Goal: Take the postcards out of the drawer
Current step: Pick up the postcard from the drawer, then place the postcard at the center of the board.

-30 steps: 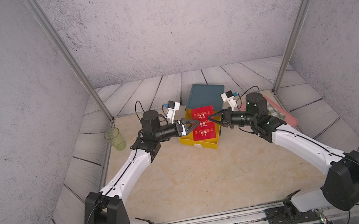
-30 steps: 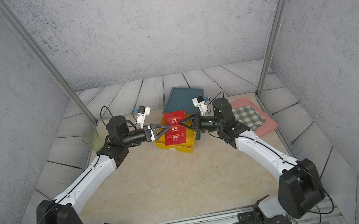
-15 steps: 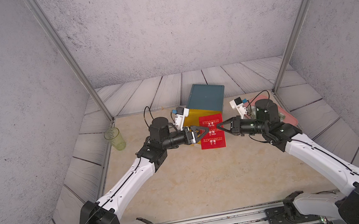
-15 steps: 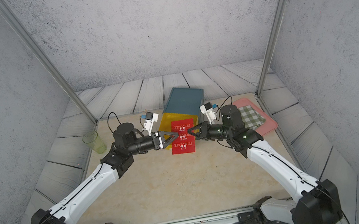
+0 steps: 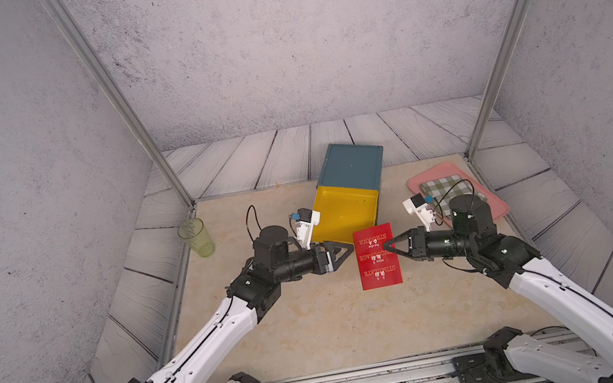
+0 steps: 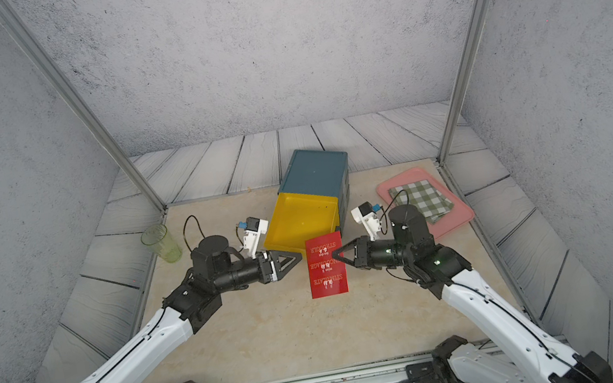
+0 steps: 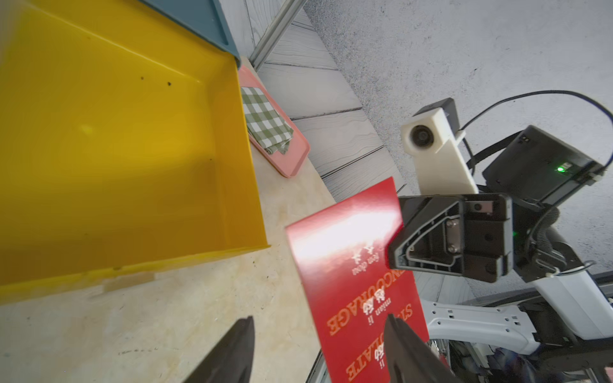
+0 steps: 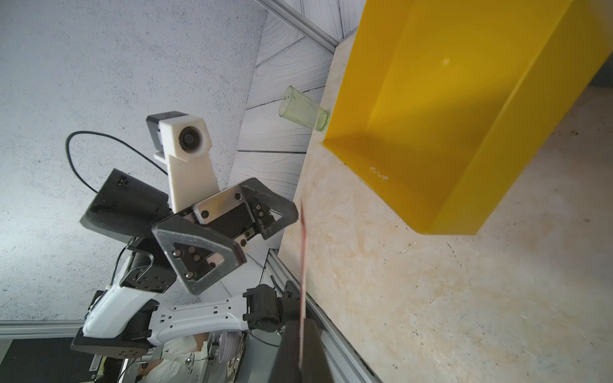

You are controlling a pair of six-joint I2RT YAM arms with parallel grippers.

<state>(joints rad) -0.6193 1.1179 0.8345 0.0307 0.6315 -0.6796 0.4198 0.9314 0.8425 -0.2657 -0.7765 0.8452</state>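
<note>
Far L on your beige stone-look tabletop (image 5: 319, 325): a clear green plastic cup (image 5: 196, 238), upright, well apart from the rest. Next, the L gripper (image 5: 348, 252) has its fingers spread w/ nothing between them, tips just beside the cards' L edge. Behind it, the yellow plastic drawer (image 5: 346, 211) is pulled out of the teal box cabinet (image 5: 351, 166). Centre: the glossy red rectangular postcards (image 5: 378, 262), white lettering up, are outside the drawer just in front of its front lip. They are pinched at their R edge by the R gripper (image 5: 386, 247), clamped tight on them; the R wrist view shows them edge-on. You can read 3 lines of print, but card count is unclear. Far R: a pink plastic tray (image 5: 499, 206) carries a folded green-checked cloth (image 5: 441, 189).
</note>
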